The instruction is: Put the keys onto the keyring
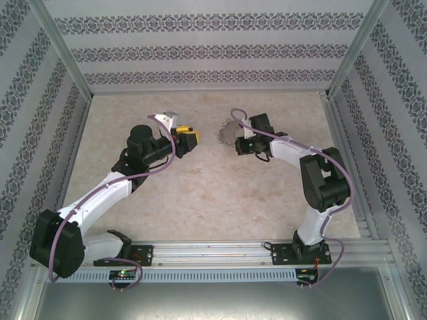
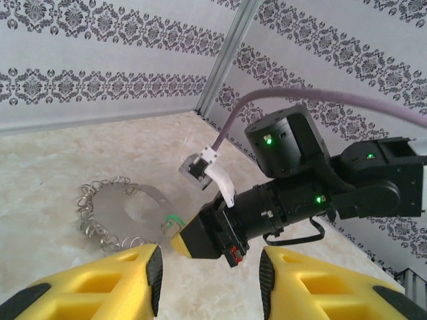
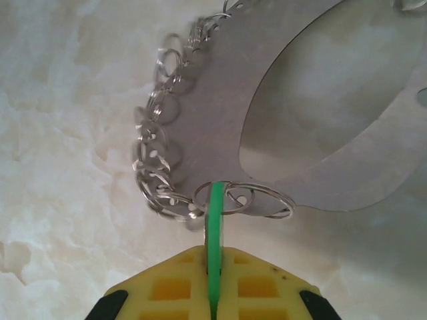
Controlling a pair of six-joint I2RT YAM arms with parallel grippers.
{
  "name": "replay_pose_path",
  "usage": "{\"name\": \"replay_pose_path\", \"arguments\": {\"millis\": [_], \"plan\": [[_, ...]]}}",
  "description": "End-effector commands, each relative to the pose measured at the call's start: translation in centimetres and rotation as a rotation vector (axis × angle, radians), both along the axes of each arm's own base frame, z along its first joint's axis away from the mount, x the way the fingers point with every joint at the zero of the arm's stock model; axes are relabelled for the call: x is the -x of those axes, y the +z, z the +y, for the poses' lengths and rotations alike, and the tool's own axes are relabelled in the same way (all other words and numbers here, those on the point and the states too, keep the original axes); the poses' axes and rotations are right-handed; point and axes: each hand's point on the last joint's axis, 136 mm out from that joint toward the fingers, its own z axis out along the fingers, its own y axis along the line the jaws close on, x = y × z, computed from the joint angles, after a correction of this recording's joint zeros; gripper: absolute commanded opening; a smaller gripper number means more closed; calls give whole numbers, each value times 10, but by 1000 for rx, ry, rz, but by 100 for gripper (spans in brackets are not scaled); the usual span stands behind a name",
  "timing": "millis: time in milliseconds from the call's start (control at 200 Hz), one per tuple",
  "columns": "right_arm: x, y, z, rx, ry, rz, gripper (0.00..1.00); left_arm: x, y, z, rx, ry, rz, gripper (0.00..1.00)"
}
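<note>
The ring (image 3: 213, 100), a flat grey band with small loops (image 3: 155, 133) along its rim, lay on the table (image 1: 200, 193) towards the far edge, about midway between the sides. The right gripper (image 3: 213, 257) had its jaws clamped on the green key (image 3: 215, 213), edge-on against a loop at the rim; threaded or not, unclear. The left gripper (image 2: 210, 267) was just left of the ring, jaws apart and empty.

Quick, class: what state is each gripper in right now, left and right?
Left gripper: open, holding nothing.
Right gripper: shut on the green key.
</note>
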Motion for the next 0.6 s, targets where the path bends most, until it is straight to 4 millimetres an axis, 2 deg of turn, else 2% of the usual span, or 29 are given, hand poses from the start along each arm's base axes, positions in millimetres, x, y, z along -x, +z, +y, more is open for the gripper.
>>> {"name": "replay_pose_path", "arguments": {"millis": [0, 310, 595], "plan": [[-2, 6, 11, -41, 7, -28, 0, 2, 13, 4, 29, -1, -33, 44], [4, 5, 17, -65, 9, -4, 0, 2, 15, 3, 21, -3, -36, 44], [30, -27, 22, -62, 7, 73, 0, 3, 12, 3, 21, -10, -22, 45]]}}
